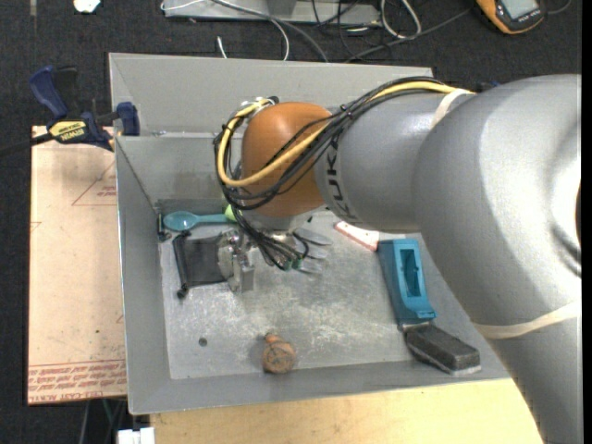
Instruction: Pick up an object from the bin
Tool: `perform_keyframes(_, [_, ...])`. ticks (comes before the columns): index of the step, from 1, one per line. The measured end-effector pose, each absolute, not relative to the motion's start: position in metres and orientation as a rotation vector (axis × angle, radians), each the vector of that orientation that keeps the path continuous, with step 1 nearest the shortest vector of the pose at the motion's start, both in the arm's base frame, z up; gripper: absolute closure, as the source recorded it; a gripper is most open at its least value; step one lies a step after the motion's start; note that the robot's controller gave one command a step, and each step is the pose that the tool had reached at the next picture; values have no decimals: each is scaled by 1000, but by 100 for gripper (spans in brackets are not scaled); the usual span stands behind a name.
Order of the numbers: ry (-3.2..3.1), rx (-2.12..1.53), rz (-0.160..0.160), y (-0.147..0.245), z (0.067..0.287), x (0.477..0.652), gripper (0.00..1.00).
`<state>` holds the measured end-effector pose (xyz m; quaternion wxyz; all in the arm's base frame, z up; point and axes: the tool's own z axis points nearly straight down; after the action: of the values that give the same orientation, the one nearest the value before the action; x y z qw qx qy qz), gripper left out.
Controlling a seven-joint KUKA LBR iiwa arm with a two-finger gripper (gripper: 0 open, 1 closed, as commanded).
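Note:
My gripper (240, 265) hangs low over the bin's left middle, under the orange cover. Its tip is at the right edge of a flat black square thing (197, 259) that lies on the bin floor. I cannot tell whether it touches that thing. A teal spoon (185, 220) lies just behind the black thing, along the back left wall, its handle running under the arm.
A small brown knob-like thing (277, 354) lies near the front wall. A blue rectangular holder (407, 280) and a dark grey block (444, 348) lie at the right. A red-and-white strip (356, 237) peeks out beneath the arm, which covers the bin's back right.

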<state>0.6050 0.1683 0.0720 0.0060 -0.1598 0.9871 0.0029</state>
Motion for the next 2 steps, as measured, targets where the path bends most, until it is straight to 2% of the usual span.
perform_keyframes(1, [3087,-499,11,169,99,605,100])
perform_keyframes(2, [3085,-498,12,169,117,605,100])
